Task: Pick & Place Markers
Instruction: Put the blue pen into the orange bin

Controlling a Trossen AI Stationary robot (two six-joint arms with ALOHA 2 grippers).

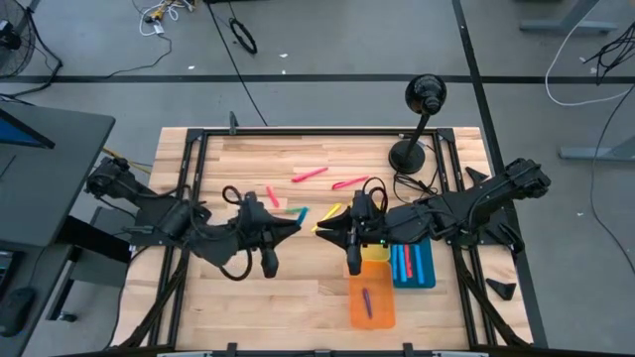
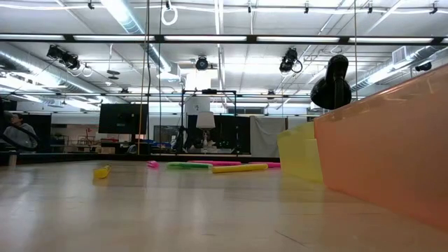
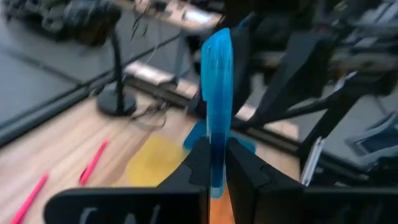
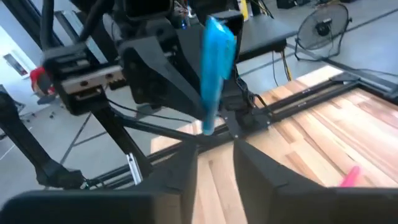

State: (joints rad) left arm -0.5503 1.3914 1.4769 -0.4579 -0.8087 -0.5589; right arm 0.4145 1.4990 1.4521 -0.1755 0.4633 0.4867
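Markers first: the blue marker (image 3: 216, 106) was pinched by the left gripper (image 3: 214, 163), whose jaws were shut tight on its one end. The rest stood clear past the fingertips, long axis standing up, crosswise to the jaws. It looked like smooth, glossy plastic, a stubby rounded stick.

The right wrist view gave the other side: the same blue marker hung just ahead of the right gripper (image 4: 215, 160). Its fingers were spread with nothing between them, and the stick was not touching either one.

Only the high view showed both arms nose to nose over the middle of the wooden table (image 1: 298, 288). A yellow marker (image 1: 330, 210) lay just by them at 12 o'clock. Farther toward 12 lay two pink markers (image 1: 310, 176) and a red marker (image 1: 272, 195), all flat on the planks.

At 4 to 5 o'clock sat three flat trays:
- the yellow tray (image 1: 377, 254)
- the blue tray (image 1: 427, 278), with blue sticks and a red one inside
- the orange tray (image 1: 382, 315), with a purple marker (image 1: 367, 302) lying lengthwise

A black lamp (image 1: 422, 124) stood at 1 o'clock.

The low view caught neither gripper. It showed a see-through orange tray wall up close, then the yellow tray, then a green marker (image 2: 187, 165) and the yellow one lying side-on across the far boards.
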